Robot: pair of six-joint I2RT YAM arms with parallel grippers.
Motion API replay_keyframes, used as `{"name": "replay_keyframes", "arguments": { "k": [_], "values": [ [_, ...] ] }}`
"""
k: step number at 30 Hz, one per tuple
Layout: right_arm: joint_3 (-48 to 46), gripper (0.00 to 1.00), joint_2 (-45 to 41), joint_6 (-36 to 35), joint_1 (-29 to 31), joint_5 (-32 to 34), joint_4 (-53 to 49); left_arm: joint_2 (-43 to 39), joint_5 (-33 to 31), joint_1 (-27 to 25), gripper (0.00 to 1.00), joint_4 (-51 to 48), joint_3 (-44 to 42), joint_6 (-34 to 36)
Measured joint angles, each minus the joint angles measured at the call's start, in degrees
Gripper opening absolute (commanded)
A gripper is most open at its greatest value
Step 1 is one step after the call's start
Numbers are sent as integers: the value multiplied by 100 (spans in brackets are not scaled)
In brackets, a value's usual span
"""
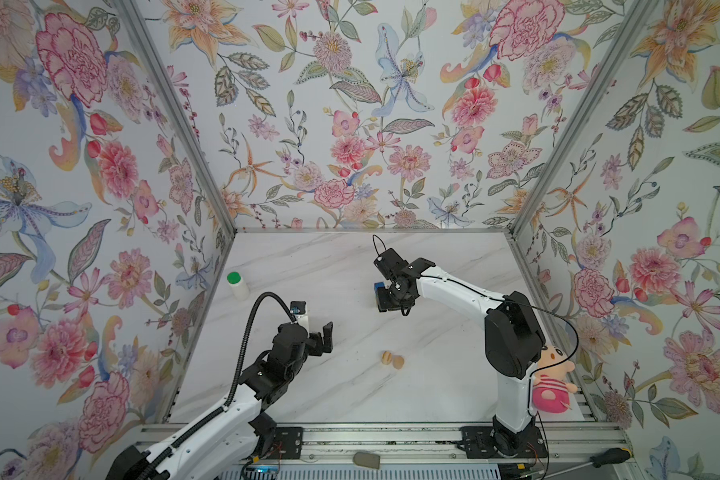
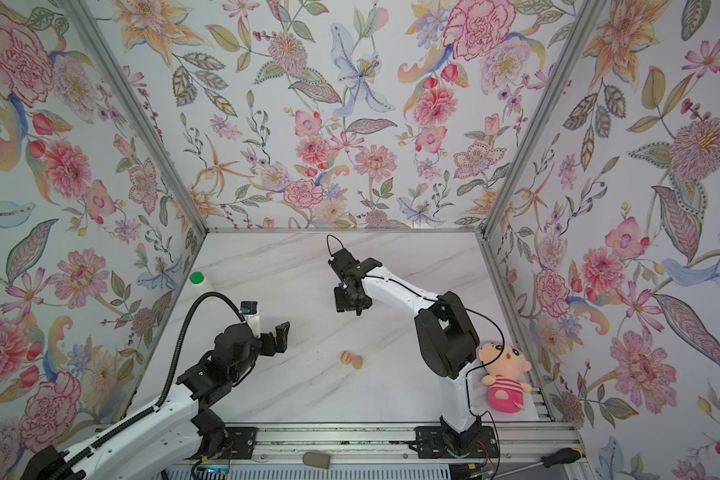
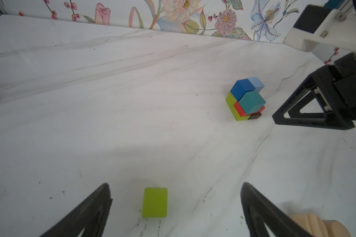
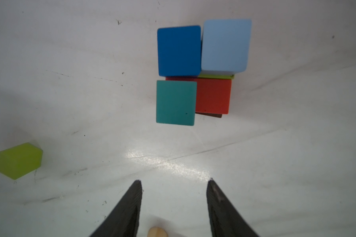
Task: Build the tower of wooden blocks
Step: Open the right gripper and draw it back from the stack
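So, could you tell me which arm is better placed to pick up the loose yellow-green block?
Left. The open left tool brackets the yellow-green block in its wrist view; the right tool hangs by the tower, away from that block.

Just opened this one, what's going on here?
A partial tower, brown, red, green, blue and teal, stands mid-table. The right gripper hovers by it, open and empty. The left gripper is open above a loose yellow-green block, not gripping it. Two tan rounded pieces lie unplaced near the front.
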Motion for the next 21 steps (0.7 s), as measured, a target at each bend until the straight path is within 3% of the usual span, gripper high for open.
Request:
{"name": "replay_keyframes", "arguments": {
  "k": [21],
  "values": [
    [483, 53, 726, -2, -22, -365, 227, 389, -20, 0, 99, 7, -4, -37]
  ]
}}
